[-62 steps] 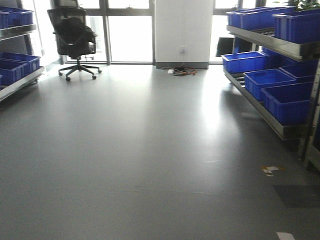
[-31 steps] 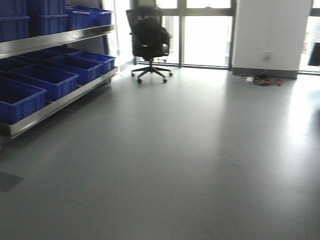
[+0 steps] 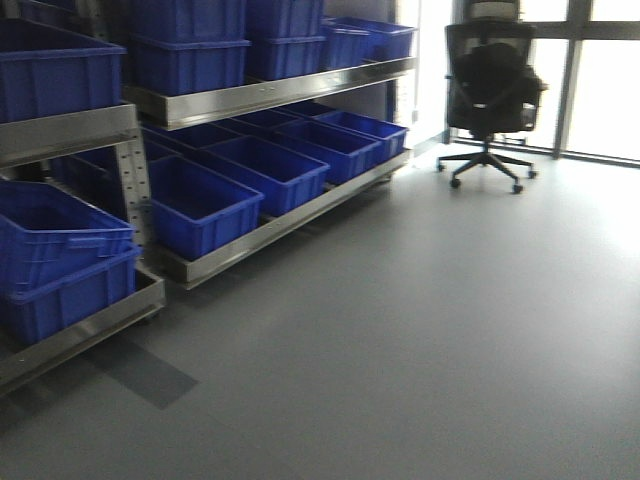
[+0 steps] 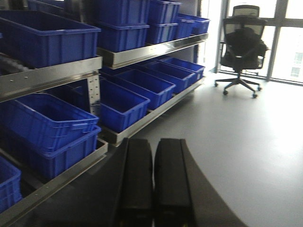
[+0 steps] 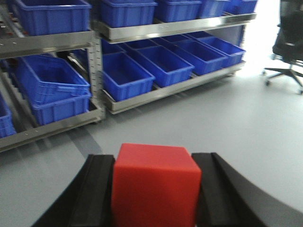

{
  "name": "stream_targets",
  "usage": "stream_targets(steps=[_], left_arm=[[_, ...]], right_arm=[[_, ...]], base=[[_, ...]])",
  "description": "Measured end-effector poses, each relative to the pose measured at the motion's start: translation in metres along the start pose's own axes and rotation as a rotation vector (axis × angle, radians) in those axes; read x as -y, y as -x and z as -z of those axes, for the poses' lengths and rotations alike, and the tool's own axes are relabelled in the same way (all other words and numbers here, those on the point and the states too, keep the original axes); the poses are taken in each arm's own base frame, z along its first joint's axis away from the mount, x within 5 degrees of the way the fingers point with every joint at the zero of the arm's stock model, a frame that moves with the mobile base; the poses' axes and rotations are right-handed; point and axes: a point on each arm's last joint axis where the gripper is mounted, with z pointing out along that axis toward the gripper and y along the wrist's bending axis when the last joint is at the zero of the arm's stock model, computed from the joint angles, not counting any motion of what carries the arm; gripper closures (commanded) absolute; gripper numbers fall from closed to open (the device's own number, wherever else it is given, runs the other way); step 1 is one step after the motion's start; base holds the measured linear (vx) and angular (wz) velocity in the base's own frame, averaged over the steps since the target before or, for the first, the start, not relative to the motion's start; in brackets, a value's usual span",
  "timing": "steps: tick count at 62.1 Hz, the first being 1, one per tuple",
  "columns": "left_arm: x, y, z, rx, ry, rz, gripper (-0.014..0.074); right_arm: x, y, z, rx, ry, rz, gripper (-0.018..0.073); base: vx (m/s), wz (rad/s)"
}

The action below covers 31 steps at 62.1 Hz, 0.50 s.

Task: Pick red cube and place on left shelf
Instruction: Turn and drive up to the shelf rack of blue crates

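Observation:
The red cube (image 5: 155,184) sits clamped between the two black fingers of my right gripper (image 5: 156,163), low in the right wrist view, well above the grey floor. My left gripper (image 4: 154,144) is shut, its black fingers side by side with nothing between them. The left shelf (image 3: 255,98) is steel racking with perforated uprights (image 3: 132,185) and rows of blue crates (image 3: 200,205) on two tiers. It fills the left of the front view, and it shows as the left shelf (image 4: 142,51) and the left shelf (image 5: 156,30) in the wrist views, some way ahead of both grippers.
A black office chair (image 3: 490,90) stands by bright windows at the far right. Grey floor (image 3: 430,330) stretches between me and the racking. The lower steel rail (image 3: 270,232) of the shelf runs close to floor level.
The view has swung left: the shelf with blue crates now fills the left half and looks much nearer, and the chair has shifted to the right edge.

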Motion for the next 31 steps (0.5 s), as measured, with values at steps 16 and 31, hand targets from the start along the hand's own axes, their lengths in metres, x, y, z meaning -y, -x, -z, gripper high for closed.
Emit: stream_targets(steps=[16,31], left_arm=[[0.0000,0.0000,0.0000,0.000,0.000,0.000,0.0495],[0.0000,0.0000,0.0000,0.000,0.000,0.000,0.0495]], right_arm=[[0.0001,0.0000,0.0000,0.000,-0.001,0.002,0.0421],[0.0001,0.0000,0.0000,0.000,-0.001,0.002,0.0421]], base=[[0.51,0.77],[0.50,0.76]])
